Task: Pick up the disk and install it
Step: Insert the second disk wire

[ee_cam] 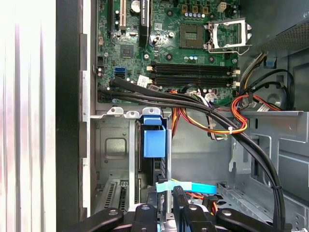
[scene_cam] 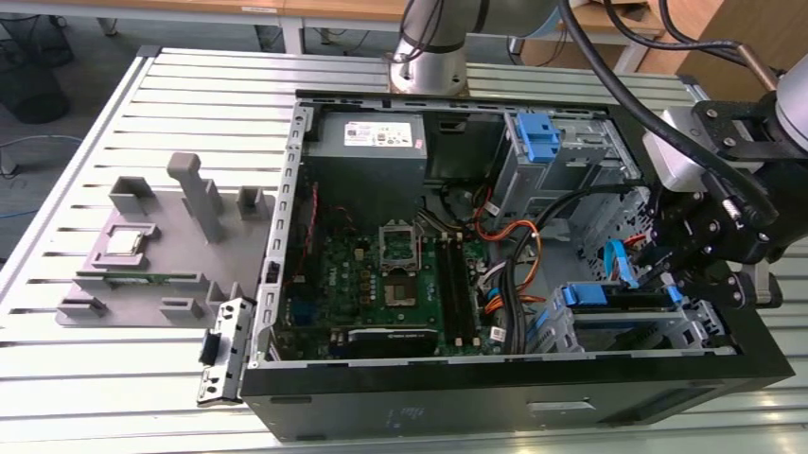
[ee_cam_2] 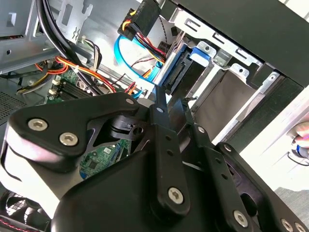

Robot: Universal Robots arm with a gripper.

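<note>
I see the pincer (ee_cam: pixel 166 205) inside the open computer case (scene_cam: pixel 505 402), fingers nearly together, possibly pinching the disk (ee_cam: pixel 153 145) edge; contact unclear. The disk stands in the drive bay just ahead. Risk: nearby cables (ee_cam: pixel 212 123) snag, jamming the carrier.

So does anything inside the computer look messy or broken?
Nothing looks broken. The disk stands on edge in its bay at the case's front corner, with the claw right at it. Orange and black cables run loosely beside the bay, a bit untidy.
</note>
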